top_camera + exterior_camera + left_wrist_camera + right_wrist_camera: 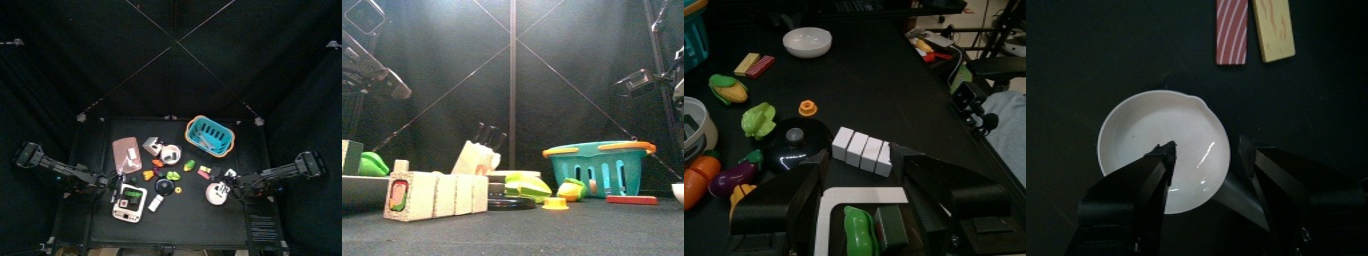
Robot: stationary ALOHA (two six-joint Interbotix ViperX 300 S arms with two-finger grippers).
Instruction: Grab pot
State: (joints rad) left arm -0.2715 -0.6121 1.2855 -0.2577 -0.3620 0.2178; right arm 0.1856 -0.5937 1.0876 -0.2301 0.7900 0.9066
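The pot (1162,150) is seen lying on the table directly beyond the right gripper (1207,160), whose fingers (1156,165) are spread wide, one over the bowl's hollow and one past its rim, apparently so the wall can be pinched. Two striped blocks (1236,30) lie further beyond. The left gripper (855,200) is held near a white box (862,215); its fingers are spread wide.

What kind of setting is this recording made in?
Likely a robot lab test pen: black curtains enclose a small black table strewn with toy kitchenware, such as a teal basket and a small white pot.
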